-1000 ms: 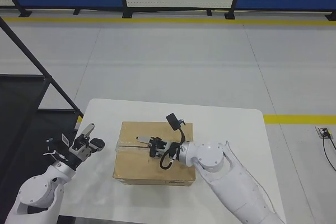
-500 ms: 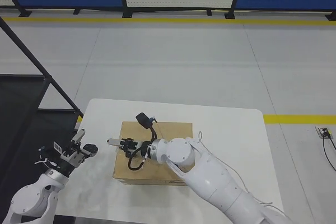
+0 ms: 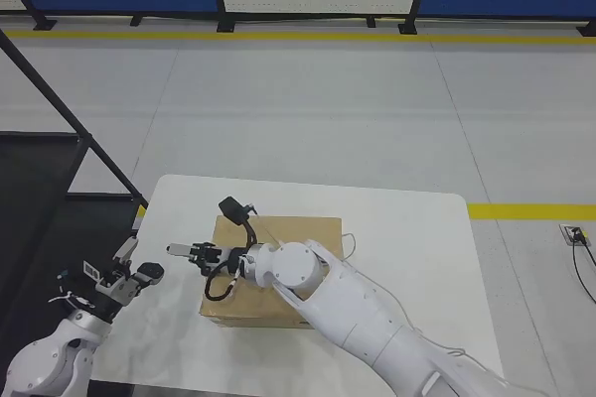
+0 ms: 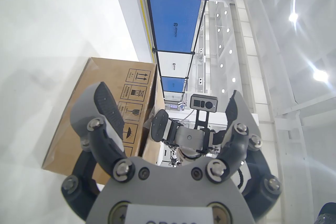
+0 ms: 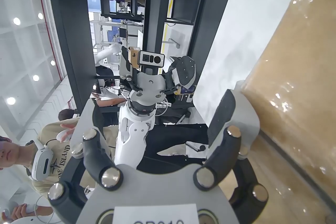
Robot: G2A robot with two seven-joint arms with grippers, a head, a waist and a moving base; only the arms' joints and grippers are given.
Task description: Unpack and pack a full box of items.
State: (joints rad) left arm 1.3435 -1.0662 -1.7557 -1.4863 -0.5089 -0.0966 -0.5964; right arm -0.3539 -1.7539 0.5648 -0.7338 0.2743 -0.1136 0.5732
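Observation:
A closed, taped cardboard box (image 3: 278,268) sits in the middle of the white table (image 3: 407,238). My right gripper (image 3: 191,250) stretches across the box top and hangs open just past its left edge, with nothing between the fingers. In the right wrist view the right gripper (image 5: 157,117) has one fingertip (image 5: 225,112) close beside the taped box (image 5: 302,72). My left gripper (image 3: 131,266) is open and empty over the table's left edge, apart from the box. The left wrist view looks past the left gripper (image 4: 170,109) at the box side (image 4: 115,78) and the right gripper (image 4: 181,133).
A black metal frame (image 3: 50,149) stands left of the table, close behind my left arm. Bare table surface lies to the right of the box and in front of it. A yellow floor line (image 3: 541,210) runs past the table's right side.
My right gripper has slid left over the box top, from its middle to past its left edge. My left gripper has drawn back to the left, away from the box.

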